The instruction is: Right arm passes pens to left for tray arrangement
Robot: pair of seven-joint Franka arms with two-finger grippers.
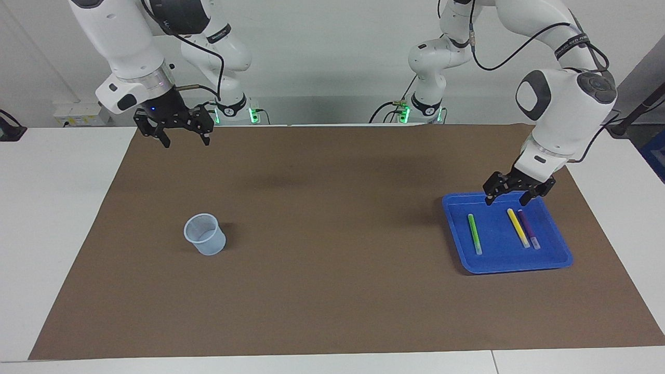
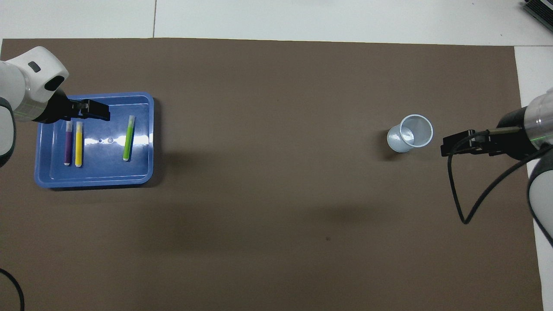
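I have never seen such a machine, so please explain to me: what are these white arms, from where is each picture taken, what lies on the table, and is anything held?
These are two white jointed robot arms, each ending in a black two-finger gripper. One picture looks at them from across the table; the other looks down from above their own end.

On the brown mat sits a shallow bright blue plastic tray with three slim marker pens lying in it: a green pen, a yellow pen and a purple pen, the last two close together. A small translucent bluish cup stands upright toward the right arm's end.

The left gripper hangs open over the tray's edge, holding nothing. The right gripper waits open and empty over the mat's edge.
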